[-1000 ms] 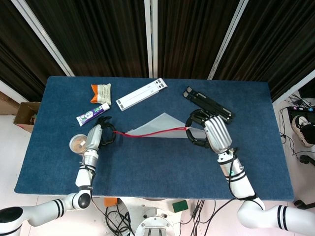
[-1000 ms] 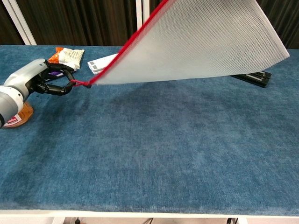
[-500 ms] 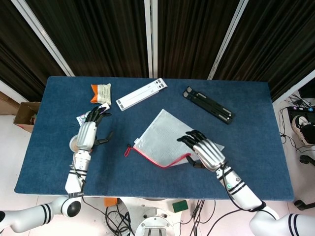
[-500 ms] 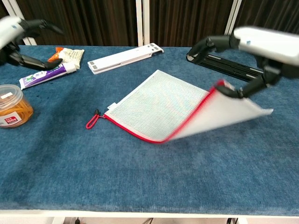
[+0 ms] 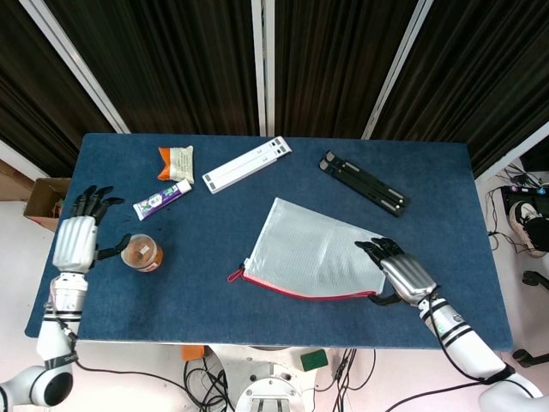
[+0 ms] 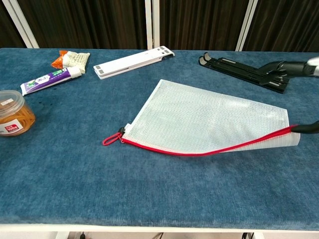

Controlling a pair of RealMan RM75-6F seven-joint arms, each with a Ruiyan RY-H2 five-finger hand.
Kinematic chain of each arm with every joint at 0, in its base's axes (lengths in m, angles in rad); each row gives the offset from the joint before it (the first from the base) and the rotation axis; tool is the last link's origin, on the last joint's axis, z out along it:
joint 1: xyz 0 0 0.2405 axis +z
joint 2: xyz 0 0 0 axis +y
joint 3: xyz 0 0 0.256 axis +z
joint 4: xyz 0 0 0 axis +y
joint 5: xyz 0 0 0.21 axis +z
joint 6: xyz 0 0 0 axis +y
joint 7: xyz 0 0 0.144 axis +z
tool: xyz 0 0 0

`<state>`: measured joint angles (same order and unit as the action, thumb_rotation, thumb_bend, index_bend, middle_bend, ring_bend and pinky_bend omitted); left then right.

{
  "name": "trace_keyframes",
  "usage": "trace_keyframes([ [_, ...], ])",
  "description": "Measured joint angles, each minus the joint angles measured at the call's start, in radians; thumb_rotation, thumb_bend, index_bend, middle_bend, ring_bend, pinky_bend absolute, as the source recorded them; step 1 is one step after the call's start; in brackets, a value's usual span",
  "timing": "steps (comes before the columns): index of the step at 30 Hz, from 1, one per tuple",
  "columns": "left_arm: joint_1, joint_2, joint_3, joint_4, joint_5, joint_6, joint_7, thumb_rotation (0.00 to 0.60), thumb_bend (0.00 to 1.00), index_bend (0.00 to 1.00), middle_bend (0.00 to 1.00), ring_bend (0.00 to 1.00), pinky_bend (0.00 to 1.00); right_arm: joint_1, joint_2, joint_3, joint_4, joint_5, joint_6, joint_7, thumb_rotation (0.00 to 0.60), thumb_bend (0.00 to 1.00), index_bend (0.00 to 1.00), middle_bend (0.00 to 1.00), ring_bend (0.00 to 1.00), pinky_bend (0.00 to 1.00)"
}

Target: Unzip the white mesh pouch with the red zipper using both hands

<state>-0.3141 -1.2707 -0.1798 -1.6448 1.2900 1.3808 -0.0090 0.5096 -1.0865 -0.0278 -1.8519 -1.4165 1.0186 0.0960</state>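
Blue cloth-covered table filling most of the head view, both arms reaching onto it from the near edge.

White mesh pouch just left of the right hand, its right end still raised off the cloth, its near right corner touching that hand's thumb; red zipper running along the pouch's near edge, curving slightly upward at the hand's end, with the red pull loop at the far end from the hand, resting on the cloth.

Right forearm angled in from the lower right, hand palm-down at the pouch's corner, dark fingers spread and stretched across the mesh, thumb out to the near side. Nothing gripped; wide open. In the chest view only dark fingertips at the right border, one touching the zipper's end.

Left hand well apart from the pouch, at the table's left edge, forearm rising from the near left, fingers fanned wide and pointing away, holding nothing.

Black folding stand beyond the right hand. White folded stand farther left of that. Just right of the left hand, a round jar. Beyond the jar, a toothpaste tube, then a small orange-and-white packet.
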Motion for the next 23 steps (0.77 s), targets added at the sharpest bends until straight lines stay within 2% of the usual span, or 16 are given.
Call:
trace_keyframes([
  [2,0.028,0.048,0.017,-0.019,-0.006,0.001,0.001,0.600,0.22,0.26,0.11,0.00,0.09,-0.025,0.011,-0.005,0.038,-0.074,0.051,0.106,0.600,0.18,0.00,0.19,0.02,0.09],
  [5,0.066,0.100,0.040,-0.045,-0.008,0.012,0.004,0.600,0.20,0.26,0.11,0.00,0.09,-0.064,0.028,-0.015,0.092,-0.155,0.137,0.201,0.600,0.17,0.03,0.21,0.02,0.09],
  [8,0.097,0.131,0.057,-0.061,-0.001,0.035,0.005,0.600,0.16,0.26,0.12,0.00,0.09,-0.096,0.060,-0.037,0.135,-0.194,0.170,0.254,0.600,0.09,0.04,0.21,0.03,0.09],
  [10,0.116,0.139,0.064,-0.066,0.006,0.059,0.011,0.600,0.15,0.26,0.12,0.00,0.09,-0.107,0.074,-0.041,0.144,-0.196,0.171,0.256,0.600,0.10,0.05,0.21,0.03,0.09],
  [13,0.144,0.147,0.076,-0.072,0.026,0.100,0.024,0.600,0.15,0.27,0.13,0.00,0.09,-0.138,0.057,-0.027,0.160,-0.182,0.210,0.217,0.600,0.22,0.07,0.21,0.03,0.10],
  [15,0.163,0.149,0.085,-0.075,0.040,0.127,0.039,0.600,0.15,0.27,0.13,0.01,0.09,-0.170,0.030,-0.012,0.180,-0.170,0.282,0.171,0.600,0.28,0.07,0.21,0.03,0.10],
  [20,0.220,0.151,0.125,-0.095,0.096,0.200,0.071,0.600,0.15,0.27,0.14,0.02,0.09,-0.273,-0.026,0.020,0.230,-0.150,0.484,0.112,0.600,0.30,0.09,0.21,0.03,0.10],
  [23,0.253,0.148,0.152,-0.109,0.136,0.238,0.082,0.600,0.15,0.28,0.14,0.02,0.09,-0.323,-0.039,0.027,0.254,-0.153,0.546,0.124,0.600,0.30,0.09,0.21,0.03,0.10],
])
